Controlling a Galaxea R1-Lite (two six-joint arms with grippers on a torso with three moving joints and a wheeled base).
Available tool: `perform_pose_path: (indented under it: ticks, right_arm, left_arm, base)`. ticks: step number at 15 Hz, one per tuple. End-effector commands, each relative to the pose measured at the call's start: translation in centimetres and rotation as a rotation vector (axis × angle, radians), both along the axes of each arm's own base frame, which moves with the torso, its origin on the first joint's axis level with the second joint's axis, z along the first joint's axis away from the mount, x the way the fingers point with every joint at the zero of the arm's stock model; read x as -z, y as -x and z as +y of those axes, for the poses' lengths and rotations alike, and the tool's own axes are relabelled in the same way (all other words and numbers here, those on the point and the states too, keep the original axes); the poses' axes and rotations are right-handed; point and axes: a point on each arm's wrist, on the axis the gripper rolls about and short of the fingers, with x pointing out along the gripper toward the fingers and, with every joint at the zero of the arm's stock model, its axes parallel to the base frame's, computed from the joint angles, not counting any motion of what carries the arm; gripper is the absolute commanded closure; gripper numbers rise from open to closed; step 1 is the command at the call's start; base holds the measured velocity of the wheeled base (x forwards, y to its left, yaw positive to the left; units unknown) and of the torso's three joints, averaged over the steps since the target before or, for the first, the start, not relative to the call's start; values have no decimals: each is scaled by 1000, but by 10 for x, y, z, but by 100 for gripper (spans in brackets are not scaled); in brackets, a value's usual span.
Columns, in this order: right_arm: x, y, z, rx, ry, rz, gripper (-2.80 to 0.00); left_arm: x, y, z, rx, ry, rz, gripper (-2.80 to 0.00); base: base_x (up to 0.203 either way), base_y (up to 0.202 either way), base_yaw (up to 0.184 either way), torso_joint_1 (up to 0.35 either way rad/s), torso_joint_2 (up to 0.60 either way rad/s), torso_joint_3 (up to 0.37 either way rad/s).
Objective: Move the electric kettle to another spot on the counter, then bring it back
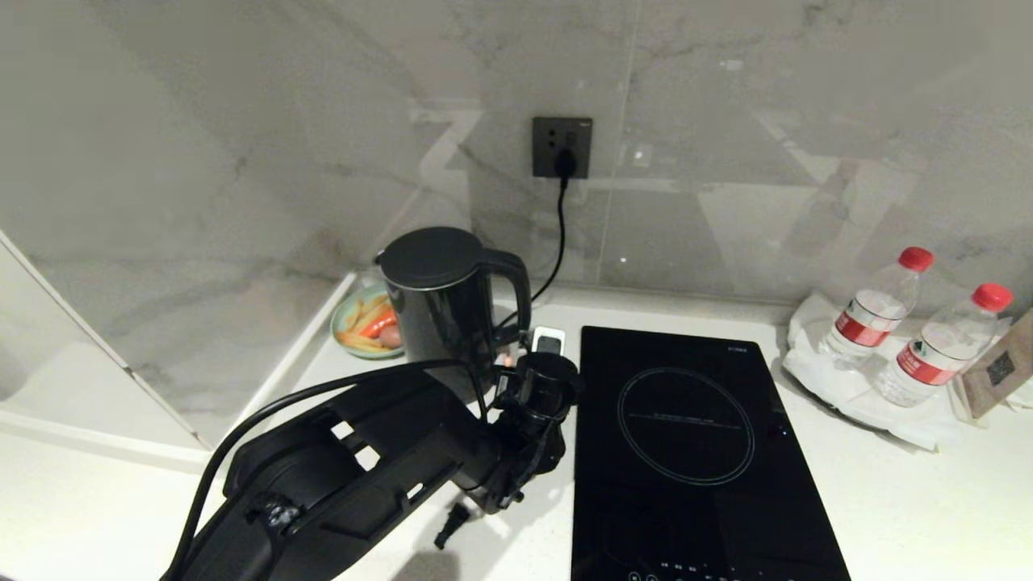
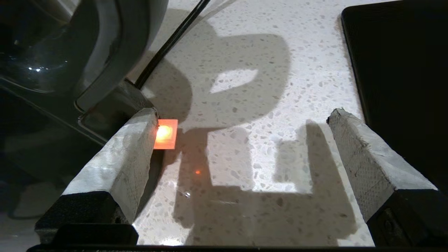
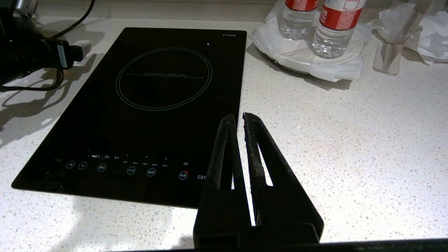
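The left gripper (image 2: 241,126) hangs low over the counter (image 2: 252,87), fingers wide apart and empty — the electric kettle (image 1: 442,298) stands just beside 1 finger (image 2: 115,157), handle toward it.

The right gripper (image 3: 238,120) — fingers together — hovers beside the induction hob (image 3: 147,105).

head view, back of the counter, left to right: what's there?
plate of food → electric kettle → hob → two red-capped water bottles → brown card stand
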Motion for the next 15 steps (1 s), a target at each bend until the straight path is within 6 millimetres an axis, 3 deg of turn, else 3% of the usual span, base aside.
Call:
perform_pose_path:
  ticks: [1,5,10,15]
  right_arm:
    - [0,0,0,0,0,1,0]
    - [0,0,0,0,0,1,0]
    - [0,0,0,0,0,1,0]
    - [0,0,0,0,0,1,0]
  left_arm:
    - [3,1,0,-2,-4,3,-280]
    - [-4,5,-4,6,7,-10,-280]
    - [-14,26,-18,27,10,-17,-280]
    - [-11,29,-11,21,-1,4,-280]
  base:
    - [0,0,0,0,0,0]
    - [0,0,0,0,0,0]
    - [0,0,0,0,0,0]
    - [0,0,0,0,0,0]
